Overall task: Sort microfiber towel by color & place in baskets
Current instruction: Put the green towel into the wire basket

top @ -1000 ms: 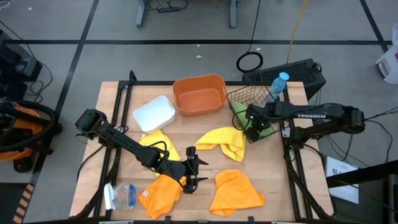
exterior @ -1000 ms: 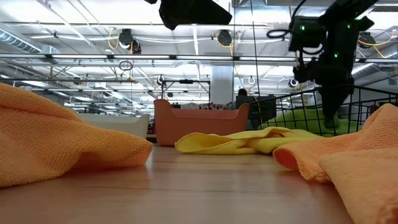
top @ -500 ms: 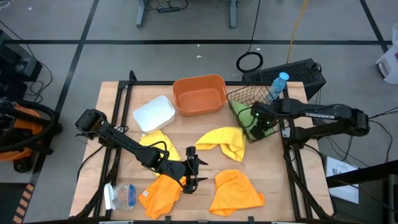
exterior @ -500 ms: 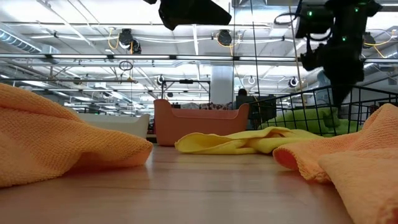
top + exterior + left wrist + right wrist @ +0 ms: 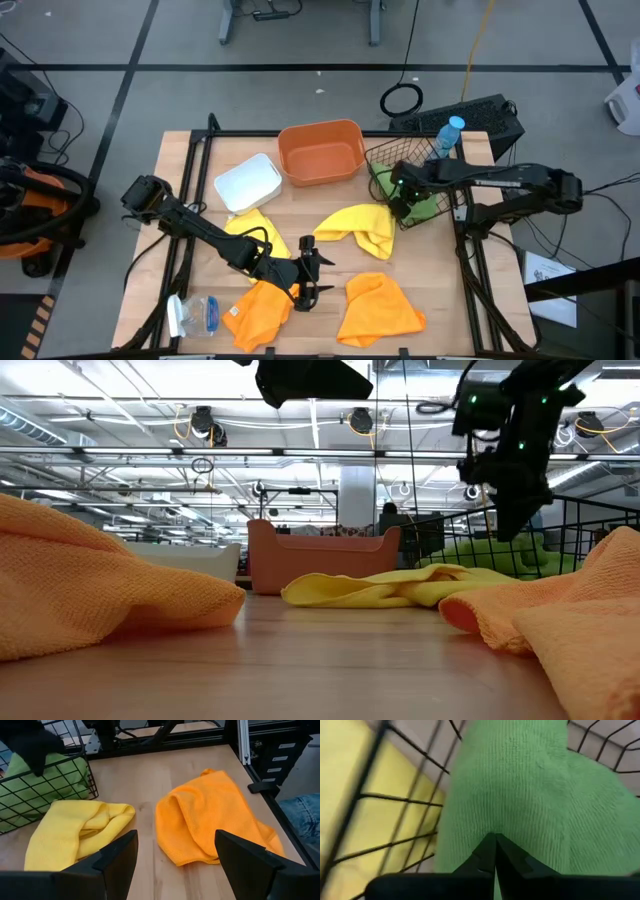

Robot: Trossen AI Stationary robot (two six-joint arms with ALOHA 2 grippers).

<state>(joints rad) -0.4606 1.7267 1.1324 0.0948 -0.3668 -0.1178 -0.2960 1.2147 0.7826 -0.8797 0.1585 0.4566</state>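
At right of centre in the overhead frame, the right gripper point(image 5: 398, 200) hangs over the black wire basket point(image 5: 385, 155), fingers pressed together and empty, just above the green towel point(image 5: 530, 810) lying inside. The left gripper point(image 5: 308, 272), low in the frame, stands parted and holds nothing between two orange towels point(image 5: 258, 312) point(image 5: 378, 308). A yellow towel point(image 5: 360, 228) lies mid-table; the orange tub point(image 5: 320, 152) and white tray point(image 5: 248, 182) sit above it.
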